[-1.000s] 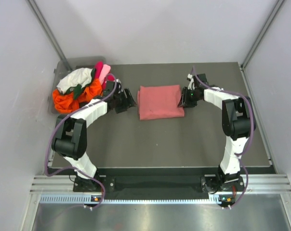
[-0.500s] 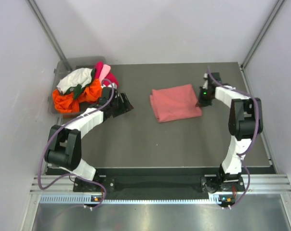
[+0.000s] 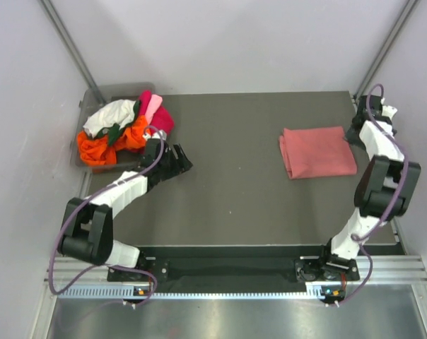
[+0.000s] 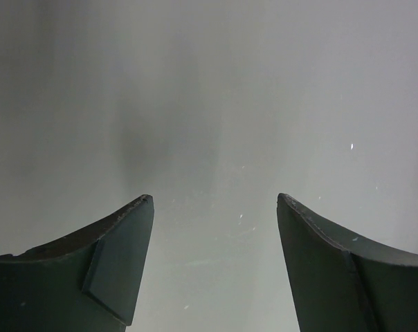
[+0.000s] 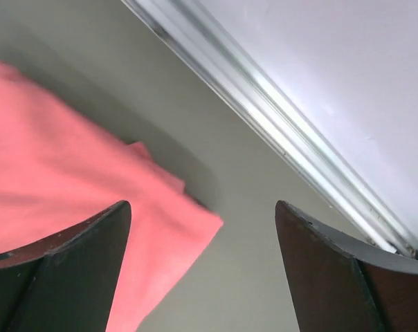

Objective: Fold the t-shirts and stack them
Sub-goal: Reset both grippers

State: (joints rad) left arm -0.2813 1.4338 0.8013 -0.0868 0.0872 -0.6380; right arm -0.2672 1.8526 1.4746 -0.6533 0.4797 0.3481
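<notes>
A folded salmon shirt (image 3: 318, 151) lies flat near the table's (image 3: 235, 205) right edge, toward the far right corner, with the right gripper (image 3: 355, 130) at its outer side. In the wrist view that gripper (image 5: 202, 205) is spread wide with nothing pinched, and the shirt's corner (image 5: 70, 194) shows just below and between its fingers. The left gripper (image 3: 181, 159) hovers near the left edge beside the pile of unfolded shirts (image 3: 118, 131) at the far left corner; its fingers (image 4: 122, 270) also stand apart and empty over bare table. A second ago the shirt sat mid-table, and half a second ago it was partway across. It now rests by the right edge, and the left arm has stayed beside the pile. The likely risk is a finger catching the loose corner as the right arm lifts away, which would pull the fold open. So close to the edge, any further drag could also bunch the shirt against the rail (image 5: 278, 138).
</notes>
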